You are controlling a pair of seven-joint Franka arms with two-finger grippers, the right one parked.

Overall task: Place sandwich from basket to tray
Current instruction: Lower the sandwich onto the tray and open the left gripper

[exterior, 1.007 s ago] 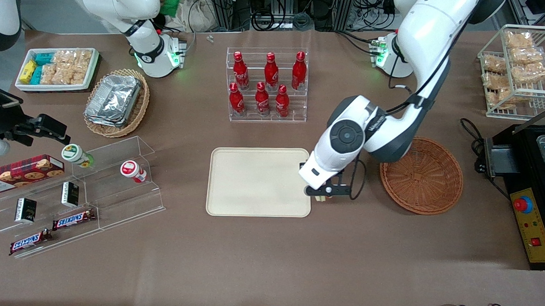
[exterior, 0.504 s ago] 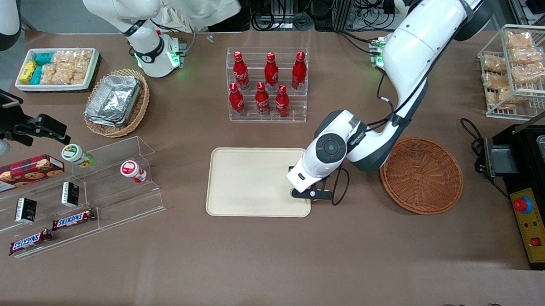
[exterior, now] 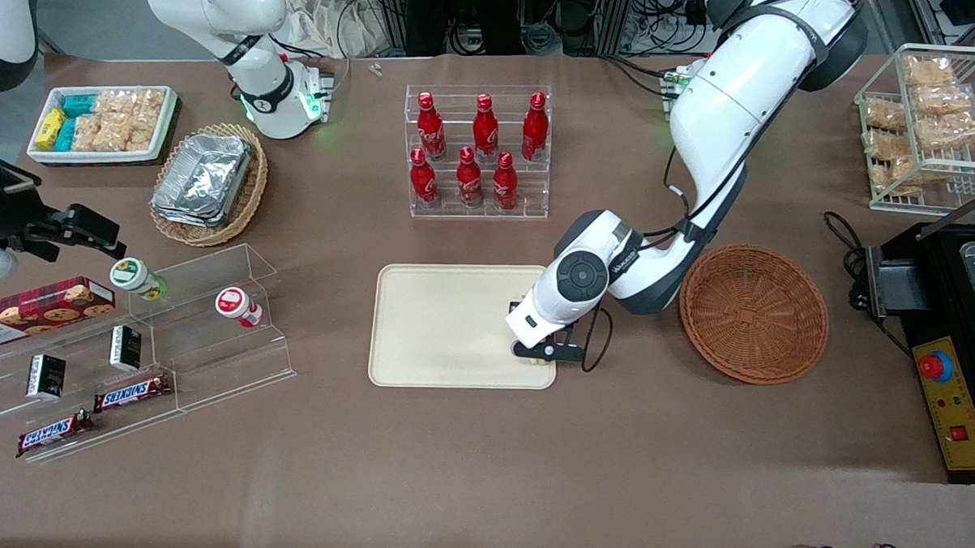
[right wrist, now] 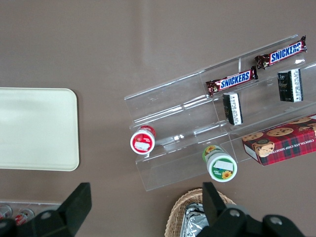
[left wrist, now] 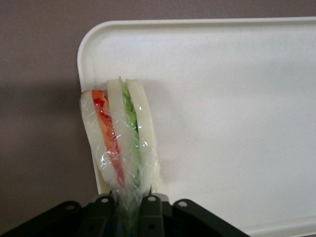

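Gripper [exterior: 543,355] on the left arm is clamped on the sandwich [left wrist: 121,143], holding it by its narrow end so the wedge sticks straight out from the fingers. Wrist view shows the clear wrap, white bread and the red and green filling stripes pretty well. It hangs over a corner of the tray [exterior: 445,325], partly over the rim and mostly over the white surface inside it; can't tell if it's touching the tray.

In the front view that's the tray corner at about 4 o'clock from the tray's middle. The basket [exterior: 754,313] sits at 3 o'clock from the tray, a little apart, with nothing in it.

Readable stuff: two Snickers bars [exterior: 130,392] on the clear stepped shelf [exterior: 210,329] toward the parked arm's end, plus a red plaid cookie box [exterior: 36,311] whose white lettering I can't read. Red bottles [exterior: 476,148] with white script sit at 12 o'clock from the tray.
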